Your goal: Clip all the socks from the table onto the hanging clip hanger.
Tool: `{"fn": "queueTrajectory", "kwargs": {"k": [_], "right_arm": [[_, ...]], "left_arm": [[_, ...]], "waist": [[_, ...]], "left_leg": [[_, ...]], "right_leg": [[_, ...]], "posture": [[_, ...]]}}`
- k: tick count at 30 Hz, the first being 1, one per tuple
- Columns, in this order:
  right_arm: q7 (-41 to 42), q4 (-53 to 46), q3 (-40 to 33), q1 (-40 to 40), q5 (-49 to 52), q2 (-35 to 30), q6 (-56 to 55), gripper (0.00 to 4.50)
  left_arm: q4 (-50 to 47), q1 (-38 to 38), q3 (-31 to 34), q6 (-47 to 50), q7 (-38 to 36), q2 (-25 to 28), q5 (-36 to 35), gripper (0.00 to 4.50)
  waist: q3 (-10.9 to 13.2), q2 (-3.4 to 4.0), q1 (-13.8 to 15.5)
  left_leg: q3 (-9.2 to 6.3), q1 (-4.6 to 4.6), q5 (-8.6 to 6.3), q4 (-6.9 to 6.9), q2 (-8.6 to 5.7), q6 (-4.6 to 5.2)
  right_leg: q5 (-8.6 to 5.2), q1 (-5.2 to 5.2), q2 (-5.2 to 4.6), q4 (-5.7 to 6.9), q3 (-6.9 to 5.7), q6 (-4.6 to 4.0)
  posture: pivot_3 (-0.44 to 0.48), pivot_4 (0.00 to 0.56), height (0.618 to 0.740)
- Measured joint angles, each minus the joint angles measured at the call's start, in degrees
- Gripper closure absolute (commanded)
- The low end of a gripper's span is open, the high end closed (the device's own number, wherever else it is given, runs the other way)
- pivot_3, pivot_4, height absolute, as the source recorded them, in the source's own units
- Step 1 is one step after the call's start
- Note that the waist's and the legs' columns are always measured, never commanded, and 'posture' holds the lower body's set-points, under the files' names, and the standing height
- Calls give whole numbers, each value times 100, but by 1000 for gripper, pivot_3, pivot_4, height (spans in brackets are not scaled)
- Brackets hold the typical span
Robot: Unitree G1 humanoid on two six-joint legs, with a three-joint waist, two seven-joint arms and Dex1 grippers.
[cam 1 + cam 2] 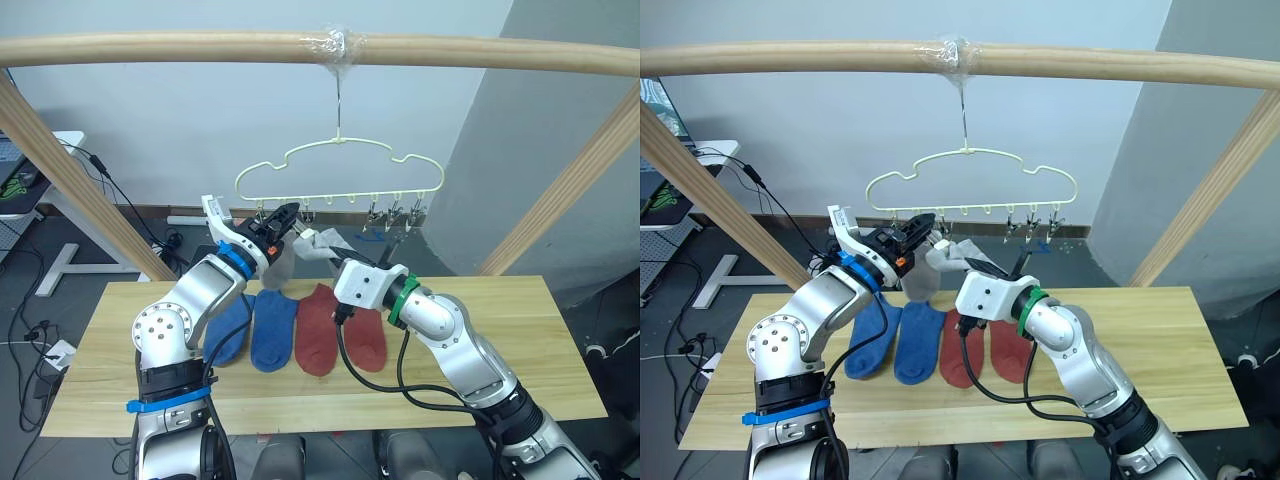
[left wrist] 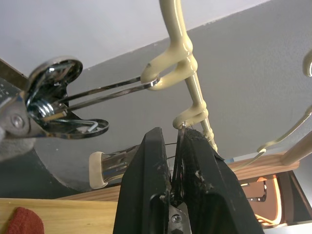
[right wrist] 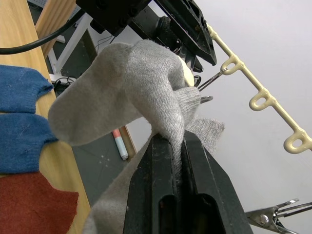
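Note:
A cream clip hanger (image 1: 340,165) hangs from the wooden pole above the table (image 1: 520,340). My left gripper (image 1: 285,218) is up at the hanger's left end, shut on one metal clip (image 2: 178,146). Right beside it, my right gripper (image 3: 178,141) is shut on a light grey sock (image 3: 126,92), whose upper end is raised against that clip while the rest droops (image 1: 281,268) below the left gripper. On the table lie two blue socks (image 1: 230,330) (image 1: 272,332) and two rust-red socks (image 1: 318,342) (image 1: 368,342) in a row.
Free metal clips (image 1: 395,212) hang along the hanger's right half. The round wooden pole frame (image 1: 180,48) crosses overhead, with slanted posts (image 1: 80,180) (image 1: 570,190) at both sides. Bare tabletop lies to the right of the socks. Cables lie on the floor at the left.

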Motion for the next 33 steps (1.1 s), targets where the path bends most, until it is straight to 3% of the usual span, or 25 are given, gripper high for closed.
{"fn": "queueTrajectory", "kwargs": {"k": [5,17,20,26,30,33], "right_arm": [[3,23,-29,-5,9,65,5,4483],[5,38,-100,8,79,204,163,4500],[4,113,-149,8,140,259,204,4500],[-27,296,-295,-48,267,322,245,4500],[-38,325,-382,-59,508,542,305,4500],[0,354,-544,-18,1005,980,658,3802]], "left_arm": [[-2,9,-60,-3,-114,43,115,4387],[-51,176,-94,2,-229,123,101,732],[-161,269,-94,29,-223,198,71,28],[-793,764,-95,242,-55,634,-371,28],[-1280,1116,-172,397,-21,1214,-344,28],[-1703,1224,-232,474,-192,1637,-240,0]], "waist": [[0,0,-1],[0,0,2],[0,0,-1],[0,0,1],[0,0,4],[0,0,17]], "left_leg": [[0,0,0,1,0,0],[-1,0,0,1,0,0],[0,-1,0,1,0,0],[-2,0,0,0,0,0],[-2,3,0,0,1,1],[-4,1,0,0,1,1]], "right_leg": [[0,0,0,1,0,0],[0,0,0,2,0,-1],[0,0,0,1,1,-1],[0,-1,-1,5,0,-1],[0,-1,0,10,1,-1],[1,-1,0,10,-1,-2]], "posture": [[55,173,740],[56,180,740],[64,178,740],[83,176,740],[95,174,740],[103,172,740]]}}
